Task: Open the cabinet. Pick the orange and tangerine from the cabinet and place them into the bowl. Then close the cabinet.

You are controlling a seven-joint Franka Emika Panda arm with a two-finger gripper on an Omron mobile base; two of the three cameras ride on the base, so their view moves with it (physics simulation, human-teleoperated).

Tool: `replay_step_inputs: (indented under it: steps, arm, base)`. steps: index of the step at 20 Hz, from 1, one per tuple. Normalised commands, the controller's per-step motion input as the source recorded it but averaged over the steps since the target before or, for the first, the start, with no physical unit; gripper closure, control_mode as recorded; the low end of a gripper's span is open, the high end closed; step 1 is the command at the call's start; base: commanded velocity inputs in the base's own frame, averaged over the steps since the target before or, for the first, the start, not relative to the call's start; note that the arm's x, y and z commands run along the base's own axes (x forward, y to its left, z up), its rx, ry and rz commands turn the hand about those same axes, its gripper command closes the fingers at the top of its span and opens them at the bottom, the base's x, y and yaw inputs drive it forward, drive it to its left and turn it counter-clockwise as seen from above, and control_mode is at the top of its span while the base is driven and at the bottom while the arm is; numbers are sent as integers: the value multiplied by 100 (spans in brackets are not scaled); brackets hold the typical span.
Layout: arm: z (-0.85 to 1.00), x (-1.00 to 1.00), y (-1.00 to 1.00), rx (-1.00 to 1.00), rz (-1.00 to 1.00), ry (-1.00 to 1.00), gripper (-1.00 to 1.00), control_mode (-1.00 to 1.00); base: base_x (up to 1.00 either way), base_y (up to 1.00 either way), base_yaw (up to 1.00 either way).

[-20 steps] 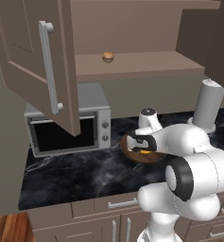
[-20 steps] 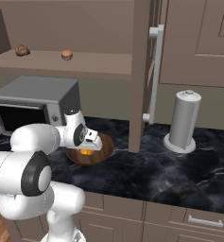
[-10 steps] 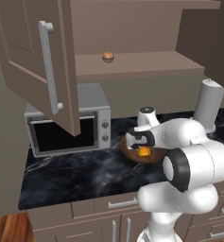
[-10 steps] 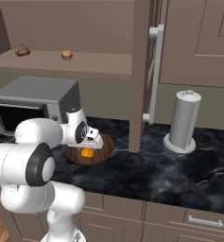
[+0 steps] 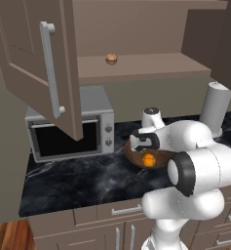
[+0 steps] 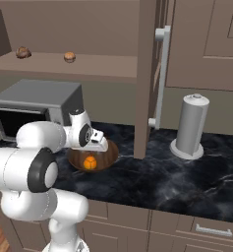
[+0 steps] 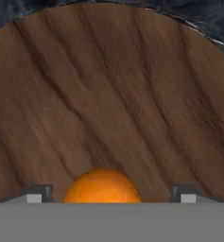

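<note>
The gripper (image 7: 108, 194) hangs just above the wooden bowl (image 7: 108, 94) with its jaws spread wide, one fingertip (image 7: 35, 193) on each side of an orange fruit (image 7: 102, 185) that lies loose on the bowl's grained floor; a clear gap shows between the fruit and each tip, so nothing is held. From the left base view the same fruit (image 5: 148, 159) sits inside the bowl (image 5: 134, 157) directly below the gripper (image 5: 146, 146), and the right base view shows it (image 6: 90, 163) near the front rim of the bowl (image 6: 105, 152), with the gripper (image 6: 94, 145) over it. The bowl stands on the dark marbled counter (image 5: 78, 176) just to the right of the microwave (image 5: 70, 124). The cabinet (image 5: 136, 66) above is open: its left door (image 5: 39, 63) swings far out over the microwave, and the right door (image 6: 147, 74) stands edge-on in the right base view. On the cabinet shelf (image 6: 78, 66) one small round orange-brown fruit (image 6: 69, 57) rests near the middle, and a darker, brownish lump (image 6: 23, 52) lies further left; which kind each is cannot be told. A grey upright cylinder (image 6: 190, 125) stands on the counter well to the right of the bowl.
</note>
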Motion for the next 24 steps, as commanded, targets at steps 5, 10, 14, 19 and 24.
replay_step_inputs:
  steps: [5,10,14,19,24]
  arm:
    - [51,-42,0,0,0,-11,-100,-100]
    - [58,-53,0,0,0,-8,-100,-100]
    - [69,-51,0,0,0,0,-100,-100]
    - [74,-52,0,0,0,-5,-100,-100]
    - [77,-53,0,0,0,-12,-100,-100]
  base:
    - [0,0,0]
    - [0,0,0]
    - [0,0,0]
    - [0,0,0]
    - [0,0,0]
